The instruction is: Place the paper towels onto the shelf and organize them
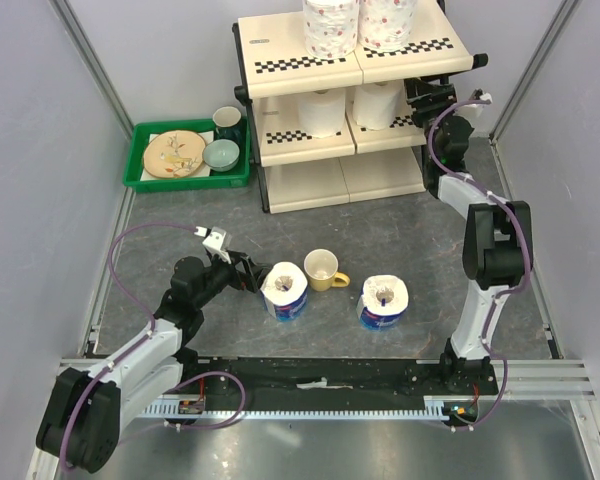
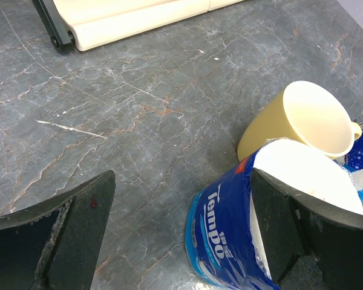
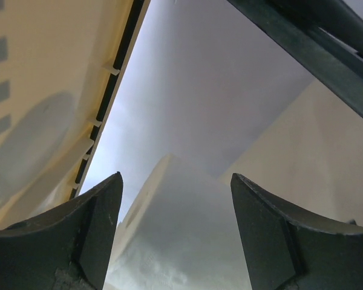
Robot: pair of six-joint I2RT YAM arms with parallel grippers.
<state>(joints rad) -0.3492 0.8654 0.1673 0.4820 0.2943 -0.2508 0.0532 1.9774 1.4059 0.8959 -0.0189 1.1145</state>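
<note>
The shelf [image 1: 280,45] stands at the back. Two floral paper towels [image 1: 330,25] sit on its top tier and two plain ones [image 1: 322,112] on the middle tier. My right gripper [image 1: 417,100] is open at the middle tier's right end. In the right wrist view its jaws [image 3: 176,241] stand apart on either side of a plain roll [image 3: 181,199]. Two blue-wrapped rolls [image 1: 285,291] [image 1: 383,303] stand on the table. My left gripper [image 1: 250,275] is open beside the left one. In the left wrist view that roll [image 2: 230,229] lies against the right finger [image 2: 302,229].
A yellow mug [image 1: 323,268] stands between the two blue rolls, close behind the left one [image 2: 302,121]. A green tray [image 1: 140,170] with a plate, a bowl and a dark cup sits left of the shelf. Grey walls close in both sides.
</note>
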